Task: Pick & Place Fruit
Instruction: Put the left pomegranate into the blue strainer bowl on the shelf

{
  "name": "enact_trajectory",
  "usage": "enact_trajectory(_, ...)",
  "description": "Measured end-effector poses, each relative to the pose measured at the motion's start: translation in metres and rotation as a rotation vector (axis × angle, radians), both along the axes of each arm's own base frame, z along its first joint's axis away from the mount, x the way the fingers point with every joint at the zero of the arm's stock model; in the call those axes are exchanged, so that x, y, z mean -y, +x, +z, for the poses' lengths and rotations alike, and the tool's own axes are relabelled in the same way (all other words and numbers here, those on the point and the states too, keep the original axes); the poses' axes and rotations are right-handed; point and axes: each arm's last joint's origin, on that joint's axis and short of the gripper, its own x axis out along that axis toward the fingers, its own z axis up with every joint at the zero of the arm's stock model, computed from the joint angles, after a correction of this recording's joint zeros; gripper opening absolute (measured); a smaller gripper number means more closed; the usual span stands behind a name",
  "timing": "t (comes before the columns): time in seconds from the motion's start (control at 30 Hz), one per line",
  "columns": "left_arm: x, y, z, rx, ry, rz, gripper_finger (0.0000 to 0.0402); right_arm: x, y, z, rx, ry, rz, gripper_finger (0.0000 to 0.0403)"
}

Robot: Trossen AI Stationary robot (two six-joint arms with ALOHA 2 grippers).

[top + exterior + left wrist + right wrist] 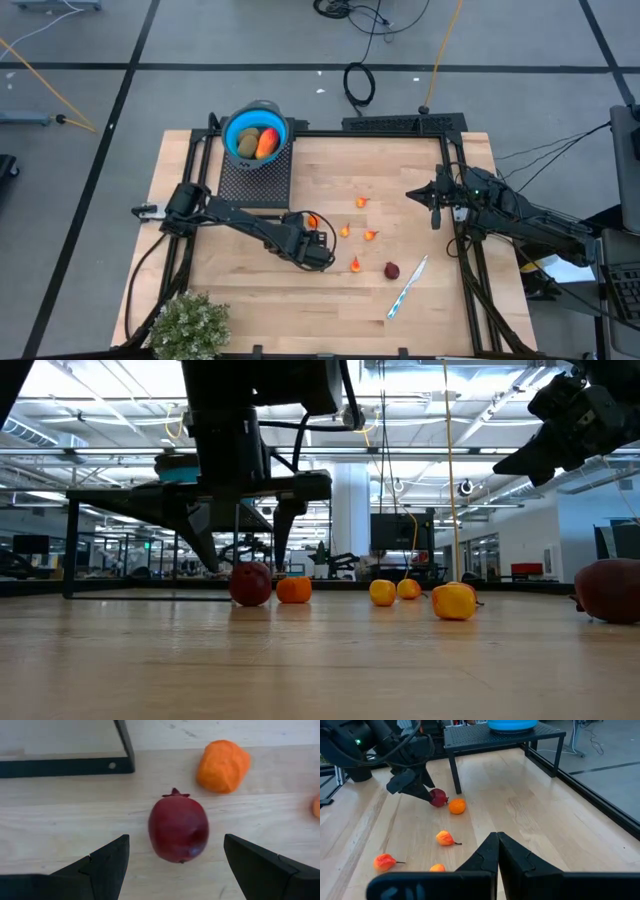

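Now left pincer (175, 862) released, fingers straddling dark red fruit (178, 828) on table, not touching.

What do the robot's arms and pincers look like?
Both arms are dark, nearly black, built of jointed segments with black cables trailing behind. The left pincer has two flat, wedge-shaped black fingers. The right pincer has the same matte black fingers, tapering to points.

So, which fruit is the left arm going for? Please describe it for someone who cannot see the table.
Find the black mesh stand holding the blue bowl. Just in front of its right front leg, the left end effector is open around a dark red ball. It is the only dark red fruit near the stand; its close neighbour is orange.
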Motion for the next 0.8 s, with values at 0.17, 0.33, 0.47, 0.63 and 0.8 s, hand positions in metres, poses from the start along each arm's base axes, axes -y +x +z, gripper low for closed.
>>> enact_trajectory(0.17,-0.0011,-0.002,-0.0026,-0.014,0.002,0.001,0.0324,0.0,0.0,-0.0001,0.0,0.0,0.0,0.0)
enact_trajectory(0.33,-0.002,-0.0017,-0.0024,-0.015,0.015,-0.01,0.0324,0.0001,0.0,-0.0001,0.0,0.0,-0.001,0.0)
enact_trajectory(0.47,-0.0012,0.0011,-0.0025,0.007,0.009,-0.028,0.0324,0.0,0.0,0.0,0.0,0.0,0.0,0.0)
enact_trajectory(0.63,-0.0022,0.0034,-0.0024,0.021,0.017,-0.043,0.0323,0.0,0.0,-0.0001,0.0,0.0,0.0,0.0)
enact_trajectory(0.8,-0.0062,0.0042,-0.0026,0.011,0.004,-0.047,0.0323,0.0,0.0,0.0,0.002,0.01,-0.003,0.0)
